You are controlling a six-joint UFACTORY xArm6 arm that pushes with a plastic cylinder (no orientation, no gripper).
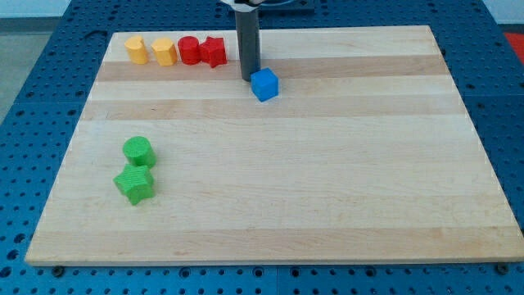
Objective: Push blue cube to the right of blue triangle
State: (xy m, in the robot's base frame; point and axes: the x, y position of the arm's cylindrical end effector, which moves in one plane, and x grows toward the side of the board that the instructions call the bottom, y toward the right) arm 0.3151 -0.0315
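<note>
The blue cube sits on the wooden board near the view's top, slightly left of centre. My tip is at the lower end of the dark rod, just to the left of the blue cube and slightly above it, close to or touching its left side. No blue triangle shows in the view; the rod may hide a block behind it.
A row along the top left holds a yellow heart, a yellow block, a red cylinder and a red star-like block. A green cylinder and a green star sit at the lower left.
</note>
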